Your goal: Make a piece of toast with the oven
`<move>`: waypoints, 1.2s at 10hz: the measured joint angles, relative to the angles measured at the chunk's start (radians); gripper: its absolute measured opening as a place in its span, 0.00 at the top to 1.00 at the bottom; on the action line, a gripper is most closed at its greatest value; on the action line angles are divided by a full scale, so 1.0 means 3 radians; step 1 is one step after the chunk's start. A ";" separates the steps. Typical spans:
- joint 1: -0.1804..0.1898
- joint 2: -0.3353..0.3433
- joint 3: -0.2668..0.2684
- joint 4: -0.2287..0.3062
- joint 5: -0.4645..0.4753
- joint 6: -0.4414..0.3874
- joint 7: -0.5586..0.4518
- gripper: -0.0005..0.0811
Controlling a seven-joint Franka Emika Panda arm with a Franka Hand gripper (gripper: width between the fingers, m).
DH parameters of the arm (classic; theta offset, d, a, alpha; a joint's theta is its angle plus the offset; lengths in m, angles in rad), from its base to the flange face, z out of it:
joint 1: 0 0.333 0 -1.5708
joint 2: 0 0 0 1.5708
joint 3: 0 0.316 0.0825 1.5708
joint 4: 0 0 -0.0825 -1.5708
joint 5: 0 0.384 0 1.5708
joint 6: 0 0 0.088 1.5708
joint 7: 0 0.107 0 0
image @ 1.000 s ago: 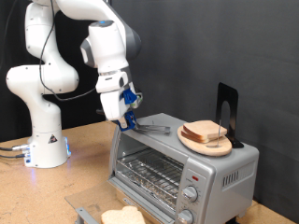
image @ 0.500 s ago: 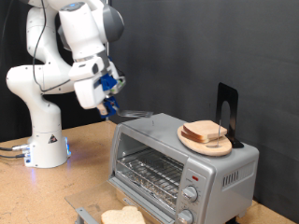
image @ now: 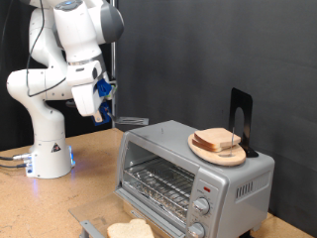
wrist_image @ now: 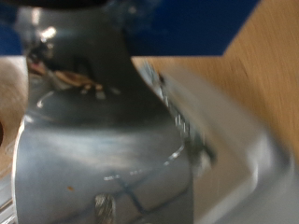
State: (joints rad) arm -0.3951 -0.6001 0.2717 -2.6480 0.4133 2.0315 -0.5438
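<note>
The piece of toast point(image: 131, 230) lies flat on the oven's lowered glass door at the exterior view's bottom edge, only its upper part in frame, just in front of the oven point(image: 193, 178) and beside the door's grey handle. The oven stands to the exterior view's right of it, silver, with its wire rack point(image: 156, 184) visible through the front opening and two round knobs point(image: 202, 206) at its near corner; the door is down. On the oven's roof sits a round plate point(image: 220, 156) with a stack of bread slices point(image: 218, 142), and a black stand point(image: 240, 114) rises behind it. The gripper point(image: 107, 113) hangs in the air well above the table, to the exterior view's left of the oven's top corner and above the slice, so the slice lies down and somewhat to the exterior view's right of it. A thin flat metal tool point(image: 132, 121) juts from near the fingers toward the oven's roof, roughly level. The wrist view is filled with a blurred, shiny metal surface, likely this tool or the oven, and shows no slice. The fingers pinch the tool.
</note>
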 joint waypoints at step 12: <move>-0.0538 0.0668 -0.0181 -0.0035 -0.1323 0.1125 -0.1399 0.50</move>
State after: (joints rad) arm -0.5564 -0.3996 0.2174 -2.6584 0.0165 2.3691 -0.9634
